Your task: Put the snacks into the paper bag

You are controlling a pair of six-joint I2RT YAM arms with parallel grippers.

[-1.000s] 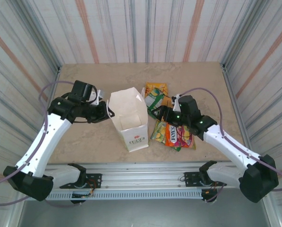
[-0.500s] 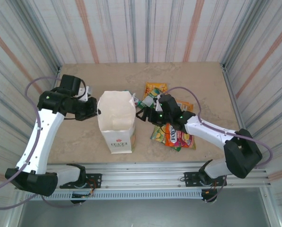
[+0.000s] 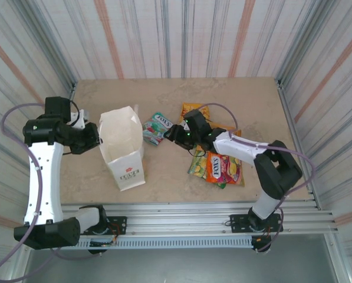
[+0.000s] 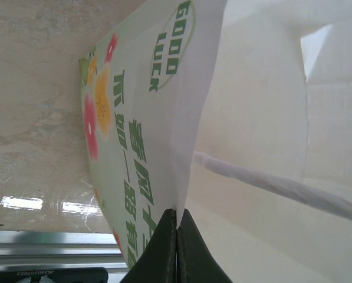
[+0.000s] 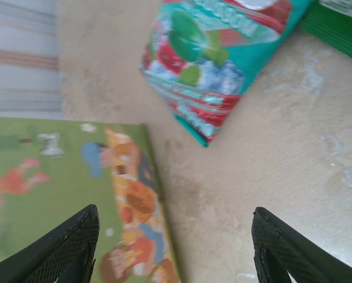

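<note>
Tall white paper carrier bag [image 3: 121,147]: plain white in & out, small green-red logo on front; side panel w/ green "GOOD LUCK" oval, green characters, red, pink & orange flowers.
Flat teal snack packet [image 3: 155,128]: teal w/ red bands, white lettering, green leaf shapes, icy white-blue bits.
Flat orange snack packet [image 3: 193,109]: orange-yellow.
Flat red-yellow snack packet [image 3: 224,169]: yellow, red & pink patches, "FOX'S" print.
Paper bag's other side panel: leaf green w/ orange, blue & red cartoon figs.
Beige marbled table [image 3: 164,97]: pale veining.
Left end effector [image 4: 177,219], right end effector [image 5: 173,212]: black; mesh texture on right one.
Corrugated walls [image 3: 181,35]: white-grey stripes, faded orange-brown bands.
</note>
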